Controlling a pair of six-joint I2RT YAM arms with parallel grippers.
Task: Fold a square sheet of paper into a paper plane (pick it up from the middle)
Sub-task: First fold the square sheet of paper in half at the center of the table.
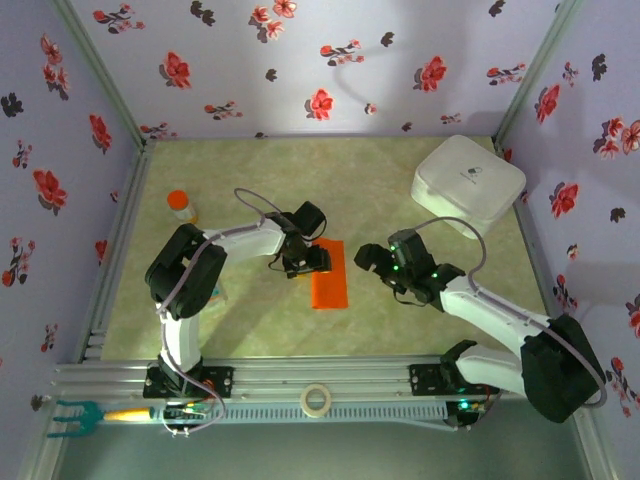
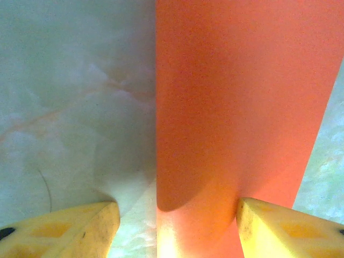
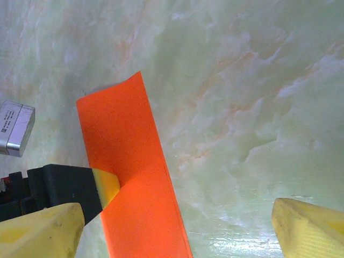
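Resting one fingertip on the orange paper's [image 1: 328, 274] left edge: left gripper [image 1: 310, 265], jaws half apart, gripping nothing | paper: folded strip, flat mid table [image 1: 250, 180] | right gripper [image 1: 368, 262]: beside it, jaws wide, empty

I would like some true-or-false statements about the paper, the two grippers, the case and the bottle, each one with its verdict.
1. The paper is a narrow rectangle lying on the table. True.
2. The right gripper grips the paper. False: its jaws stand wide open and grip nothing.
3. The left gripper is open, with the paper's left edge between its fingers. True.
4. The bottle stands on the paper. False: it stands at the far left of the table, apart from the paper.
5. The case sits in the table's far right corner. True.
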